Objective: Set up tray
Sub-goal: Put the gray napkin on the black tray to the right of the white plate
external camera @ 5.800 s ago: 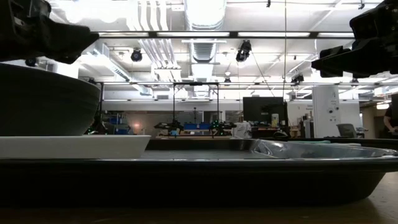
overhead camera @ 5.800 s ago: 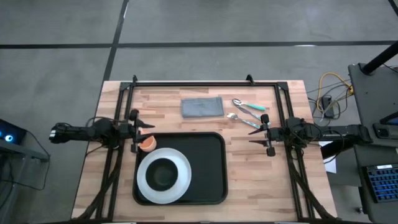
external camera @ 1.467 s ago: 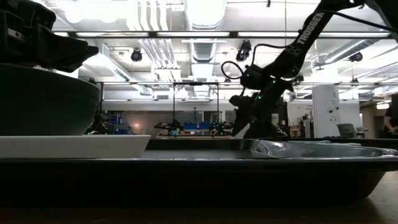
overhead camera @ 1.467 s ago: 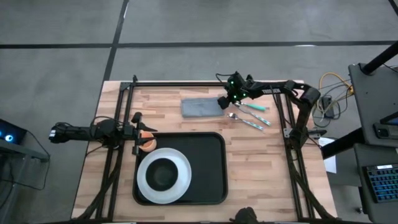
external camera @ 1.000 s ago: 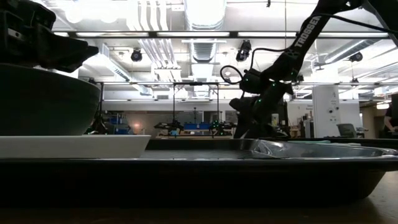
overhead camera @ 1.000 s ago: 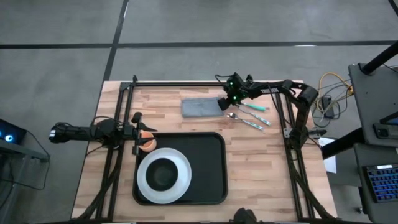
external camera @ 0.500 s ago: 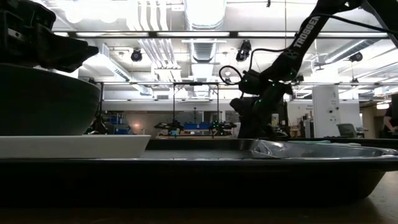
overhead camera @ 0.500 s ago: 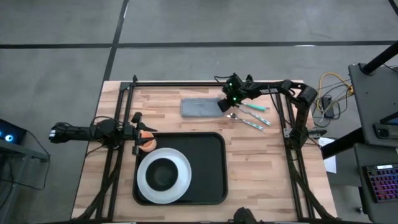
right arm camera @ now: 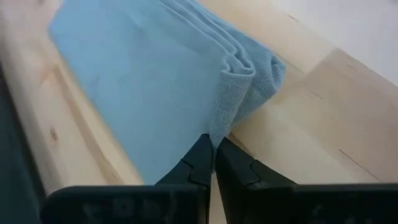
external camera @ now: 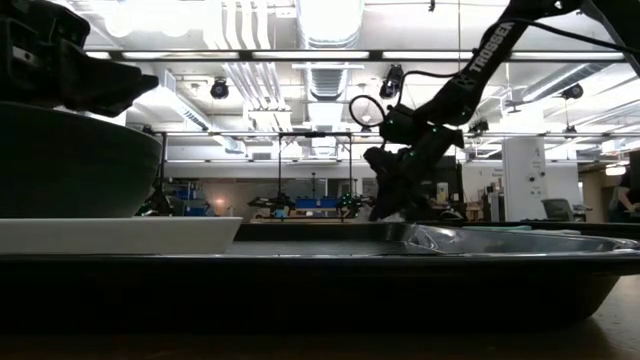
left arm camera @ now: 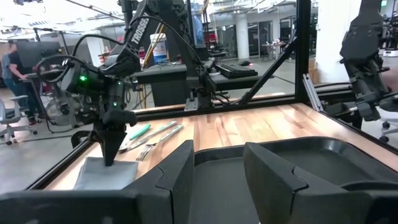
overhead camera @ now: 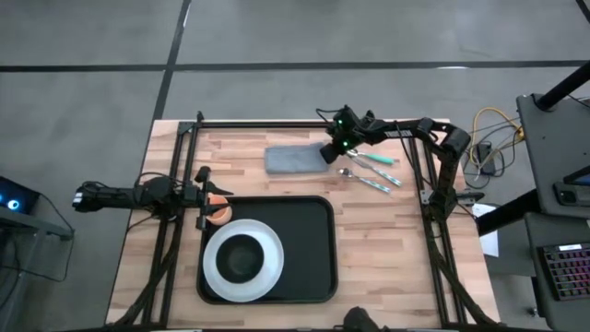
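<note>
At the surface's [overhead camera: 369,240] left edge, I have the left end effector [overhead camera: 199,195] waiting, its fingers spread, right by an orange cup [overhead camera: 218,213] that sits in the tray's [overhead camera: 309,249] corner. The tray lies flat in the near middle of the surface, with a white plate [overhead camera: 242,260] holding a dark bowl [overhead camera: 241,258] on its left half. Past the tray, the folded cloth [overhead camera: 293,160] lies on the wood. My right end effector [overhead camera: 329,153] pinches the cloth's right edge, fingertips [right arm camera: 205,163] pressed together on the fabric. Cutlery [overhead camera: 369,168] lies just right of it.
</note>
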`<action>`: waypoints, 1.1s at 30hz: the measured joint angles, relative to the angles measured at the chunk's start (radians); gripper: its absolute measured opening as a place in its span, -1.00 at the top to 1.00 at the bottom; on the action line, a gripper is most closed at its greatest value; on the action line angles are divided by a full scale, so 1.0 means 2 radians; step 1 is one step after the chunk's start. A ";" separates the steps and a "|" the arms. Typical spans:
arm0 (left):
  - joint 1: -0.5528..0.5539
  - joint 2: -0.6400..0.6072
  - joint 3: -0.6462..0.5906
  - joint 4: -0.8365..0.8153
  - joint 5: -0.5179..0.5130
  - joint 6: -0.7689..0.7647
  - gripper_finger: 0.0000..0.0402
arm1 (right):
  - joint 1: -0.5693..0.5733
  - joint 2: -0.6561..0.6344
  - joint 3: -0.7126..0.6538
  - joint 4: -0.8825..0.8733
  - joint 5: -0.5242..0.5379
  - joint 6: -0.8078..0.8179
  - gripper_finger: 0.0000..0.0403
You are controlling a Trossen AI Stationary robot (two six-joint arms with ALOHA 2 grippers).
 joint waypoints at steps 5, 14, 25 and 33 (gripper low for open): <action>0.000 0.000 0.000 -0.001 0.000 0.000 0.39 | 0.007 -0.001 0.013 0.000 -0.009 -0.005 0.96; 0.000 0.000 0.000 -0.001 0.000 0.000 0.39 | 0.025 -0.003 0.056 -0.050 -0.017 -0.031 0.96; 0.000 0.000 0.000 -0.002 0.000 0.000 0.39 | 0.059 -0.036 0.104 -0.099 -0.017 -0.071 0.96; 0.000 0.000 0.000 -0.003 0.000 0.000 0.39 | 0.086 -0.083 0.125 -0.133 -0.017 -0.092 0.96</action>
